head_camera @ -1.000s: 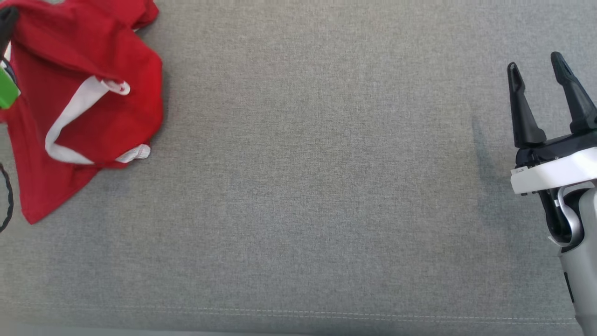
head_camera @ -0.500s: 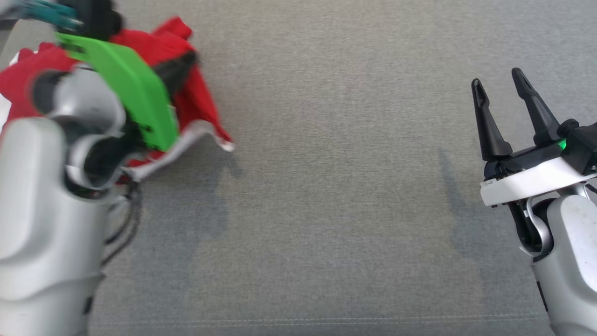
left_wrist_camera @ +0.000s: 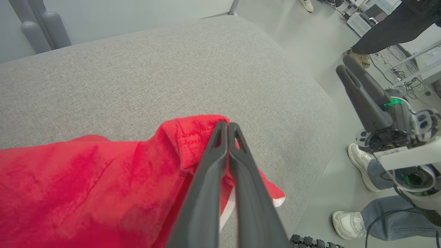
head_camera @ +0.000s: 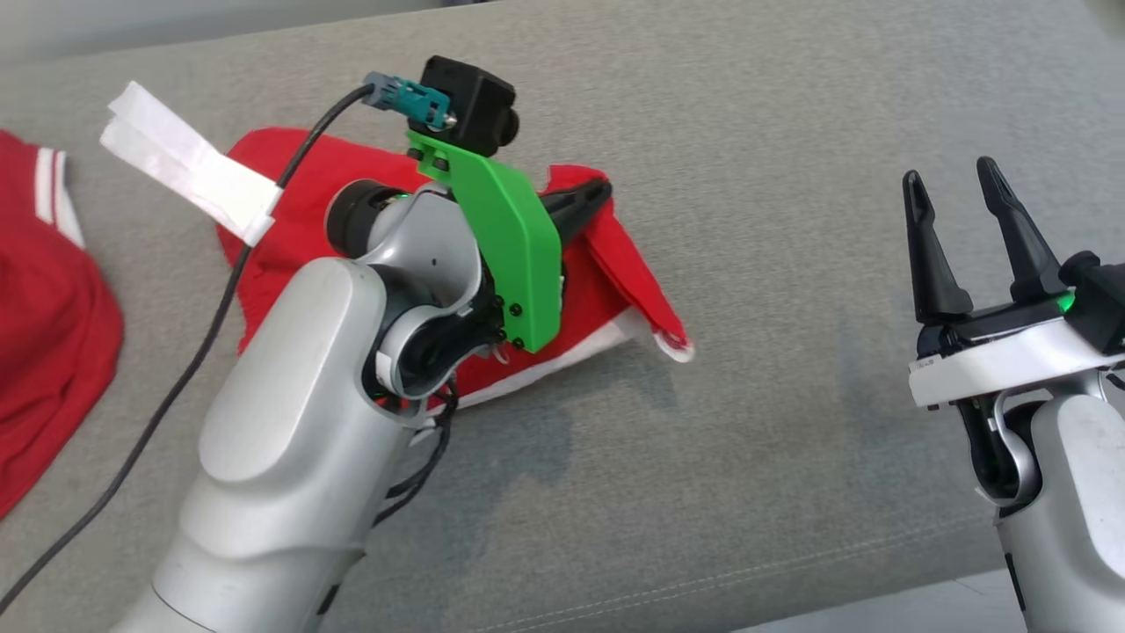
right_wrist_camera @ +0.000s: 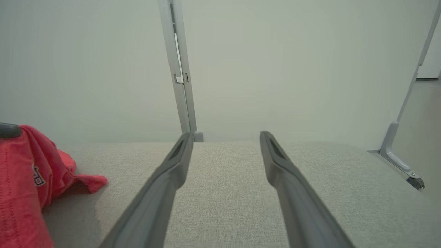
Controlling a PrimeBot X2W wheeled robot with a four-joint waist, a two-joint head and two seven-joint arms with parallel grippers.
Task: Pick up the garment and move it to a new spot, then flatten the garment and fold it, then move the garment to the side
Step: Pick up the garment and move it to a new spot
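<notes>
- L gripper (left_wrist_camera: 227,128): jaws pressed together on a hem fold of the garment (head_camera: 290,167). Centre of head view, mid-frame in L wrist view.
- Garment: crumpled on the grey cushion (head_camera: 773,123), centre-left of head view. Pinched end looks lifted, and a white-trimmed corner hangs toward lower right.
- R gripper (head_camera: 951,176): jaws wide apart, holding nothing. Right edge of head view, well apart from garment.
- Step, I judge: the move to a new spot, one-handed. Flatten + fold not yet done.
- Risk: pinch is on a thin edge only, so cushion drag could pull the fabric out.
- Risk: the loose bulk could roll under itself, making it harder to flatten.
- Risk: 2nd red cloth (head_camera: 44,290) lies at left edge, and the cable (head_camera: 176,369) could snag it.
- Risk: cushion edge is near, at right in L wrist view. Overshoot could drop the garment to the floor by a person's shoes (left_wrist_camera: 358,162).
</notes>
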